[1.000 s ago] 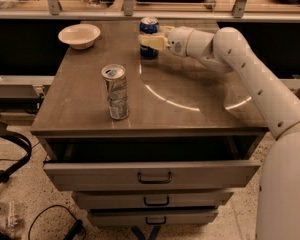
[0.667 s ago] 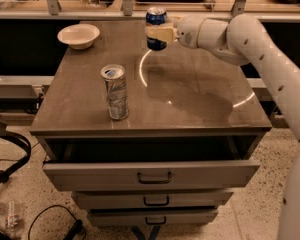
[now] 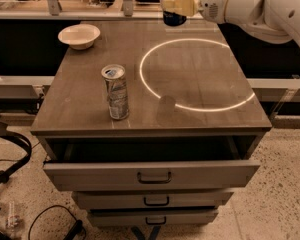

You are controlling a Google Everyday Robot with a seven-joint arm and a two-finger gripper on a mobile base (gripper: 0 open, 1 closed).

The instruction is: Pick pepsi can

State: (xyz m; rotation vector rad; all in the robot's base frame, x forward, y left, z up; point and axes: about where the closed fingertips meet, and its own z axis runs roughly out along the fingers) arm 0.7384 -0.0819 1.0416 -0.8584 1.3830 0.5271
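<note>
Your gripper (image 3: 173,5) is up at the far edge of the tabletop (image 3: 200,119), near the top of the view. Its cream, blocky fingers (image 3: 182,5) are clamped across the middle of the pepsi can (image 3: 174,19). The can stands upright in that grip. You can see a dark-blue, glossy band of it below the fingers and another dark patch above them, running up to the picture's edge. The fingers cover the logo. The can's base hangs well above the wood.

The arm (image 3: 250,6) comes in from the right in smooth white rounded shells with a matte plastic look.

The tabletop is flat grey-brown wood grain with a slight sheen, enough to throw back a bright ring of light (image 3: 195,74) on its right half. Near the front left stands a silver can (image 3: 117,91) — tall, slim, shiny metal with a patterned side and a pull-tab top. It is well apart from the held can. At the far left corner sits a bowl (image 3: 79,35), shallow, round and off-white.

Under the top, the upper drawer (image 3: 150,171) is pulled out, with a dark loop handle on its grey front, and two closed drawers sit below it. The floor (image 3: 280,194) is speckled stone, with black cables (image 3: 10,159) on the left.
</note>
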